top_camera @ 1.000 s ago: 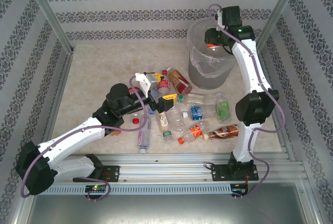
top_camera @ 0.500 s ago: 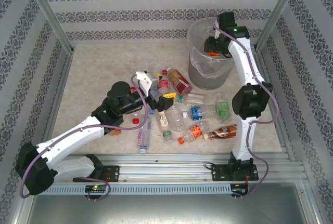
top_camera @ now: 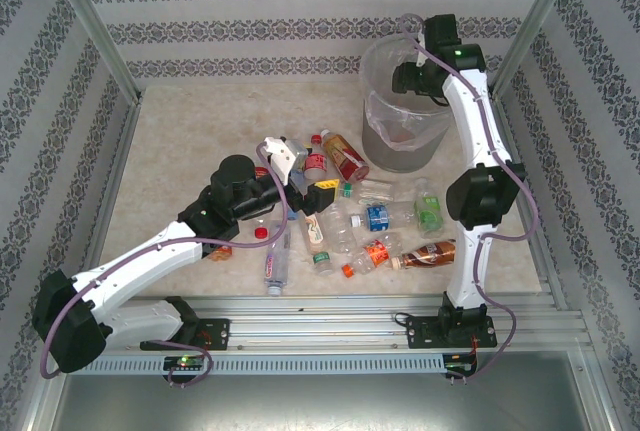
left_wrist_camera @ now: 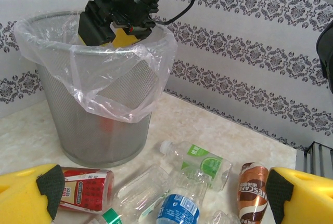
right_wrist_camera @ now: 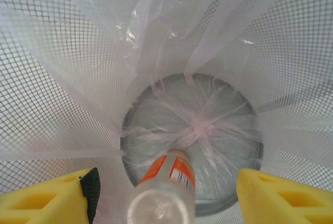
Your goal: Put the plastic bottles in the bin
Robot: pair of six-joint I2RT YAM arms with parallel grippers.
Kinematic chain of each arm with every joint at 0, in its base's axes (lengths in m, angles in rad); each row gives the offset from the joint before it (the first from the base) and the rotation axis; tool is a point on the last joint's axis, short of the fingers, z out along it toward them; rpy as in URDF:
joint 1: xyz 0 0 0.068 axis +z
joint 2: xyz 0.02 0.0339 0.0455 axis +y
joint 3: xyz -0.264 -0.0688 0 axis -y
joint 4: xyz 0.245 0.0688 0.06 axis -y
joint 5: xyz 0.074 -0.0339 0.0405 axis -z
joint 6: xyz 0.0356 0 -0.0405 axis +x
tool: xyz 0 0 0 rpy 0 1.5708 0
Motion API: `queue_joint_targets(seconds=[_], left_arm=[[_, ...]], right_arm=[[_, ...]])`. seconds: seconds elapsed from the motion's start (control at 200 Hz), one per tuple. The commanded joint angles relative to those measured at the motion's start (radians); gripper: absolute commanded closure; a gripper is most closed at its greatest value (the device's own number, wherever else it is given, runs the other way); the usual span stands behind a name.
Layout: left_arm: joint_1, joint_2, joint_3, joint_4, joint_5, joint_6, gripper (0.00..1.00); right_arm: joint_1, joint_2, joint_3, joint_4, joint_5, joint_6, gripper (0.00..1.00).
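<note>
Fingers of right gripper: spread apart, gripping nothing. Orange-label bottle between them, untouched, inside bin at table's 1 o'clock. Left gripper: wide open, empty, over loose bottles, 7 o'clock of bin.

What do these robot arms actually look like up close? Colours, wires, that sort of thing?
The left arm and right arm have smooth white shells linked by rounded black joints. A thin purple cable loops along each. Each ends in two chunky yellow fingers with black pads. A small green light glows near the right arm's wrist.
</note>
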Motion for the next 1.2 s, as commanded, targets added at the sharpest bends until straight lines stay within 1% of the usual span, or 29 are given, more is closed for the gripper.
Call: queue_joint_targets(seconds=[0.0, 0.27, 0.47, 0.59, 0.714, 0.819, 0.989, 1.054, 1.194], left_arm=[[-0.014, -0.002, 0.034, -0.018, 0.001, 0.010, 0.00], [-0.015, -0.002, 0.043, -0.037, 0.009, 0.014, 0.00], [-0.016, -0.005, 0.053, -0.060, 0.022, 0.022, 0.00], [-0.016, -0.005, 0.072, -0.104, 0.020, 0.032, 0.00], [-0.016, -0.011, 0.083, -0.133, 0.011, 0.042, 0.00], [-0.018, -0.013, 0.086, -0.142, 0.007, 0.043, 0.00], [-0.035, -0.013, 0.106, -0.199, 0.000, 0.066, 0.00], [-0.038, -0.019, 0.105, -0.228, 0.025, 0.083, 0.00], [-0.048, -0.029, 0.099, -0.280, 0.116, 0.146, 0.00]], right_arm=[[-0.012, -0.026, 0.030, -0.029, 0.031, -0.001, 0.28], [-0.015, -0.158, -0.006, -0.011, 0.044, -0.009, 0.26], [-0.005, -0.318, -0.145, 0.030, 0.056, 0.000, 0.25], [0.006, -0.420, -0.233, 0.045, 0.062, 0.011, 0.25], [0.021, -0.550, -0.377, 0.068, 0.070, 0.038, 0.24], [0.038, -0.665, -0.529, 0.074, 0.092, 0.079, 0.24], [0.056, -0.839, -0.731, 0.053, 0.140, 0.198, 0.23], [0.063, -0.906, -0.806, 0.044, 0.157, 0.241, 0.24], [0.073, -1.035, -0.959, 0.000, 0.200, 0.342, 0.24]])
